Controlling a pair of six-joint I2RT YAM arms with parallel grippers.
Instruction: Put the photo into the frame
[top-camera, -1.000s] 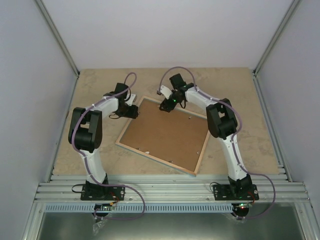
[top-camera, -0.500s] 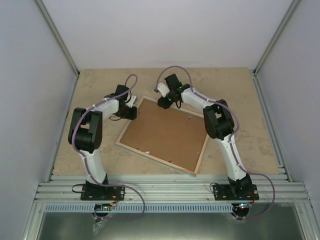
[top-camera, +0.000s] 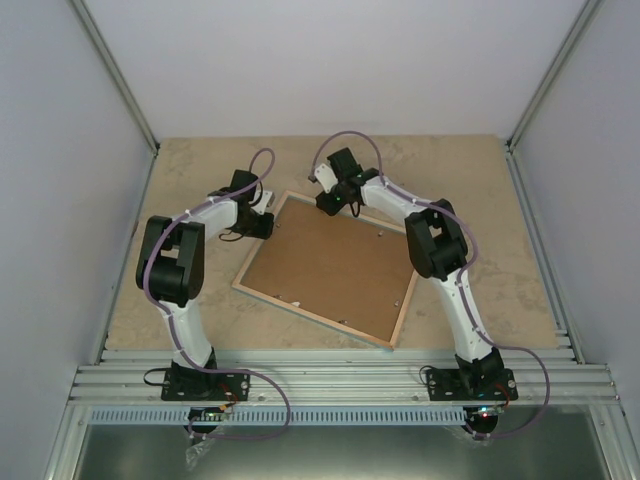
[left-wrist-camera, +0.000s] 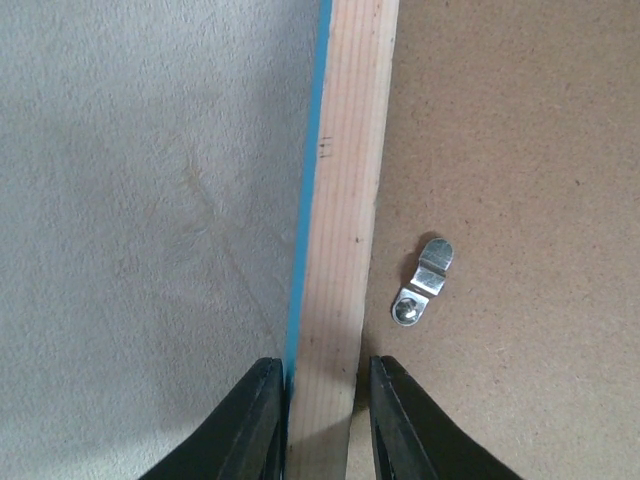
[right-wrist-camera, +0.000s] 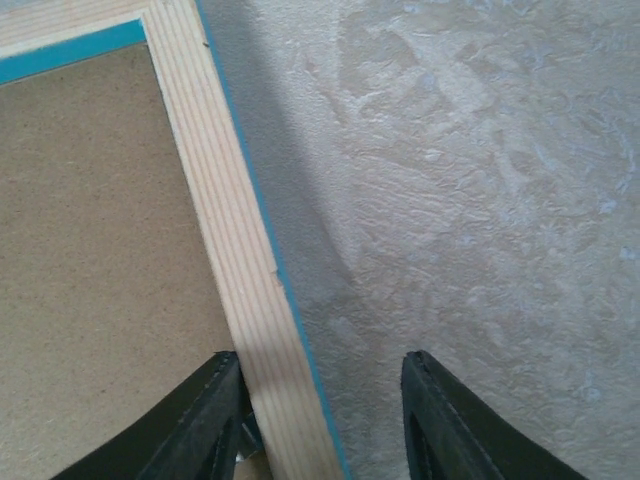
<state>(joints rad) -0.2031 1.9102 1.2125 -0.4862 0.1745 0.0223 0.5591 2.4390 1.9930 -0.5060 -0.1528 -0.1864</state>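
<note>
So, top view: the large rectangular picture frame (top-camera: 312, 318) with a thin light-wood rim lies back-up and skewed on the beige stone-look table (top-camera: 480, 200), brown backing board (top-camera: 330, 265) inside it. Left wrist: the left gripper (left-wrist-camera: 327, 368) is clamped on the rim, small silver metal clip (left-wrist-camera: 423, 280) just beside. Right wrist: the right gripper (right-wrist-camera: 318, 360) straddles the rim near a corner, jaws loose

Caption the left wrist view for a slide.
Left gripper straddles the frame at its wooden rim; metal clip on backing board.
</note>
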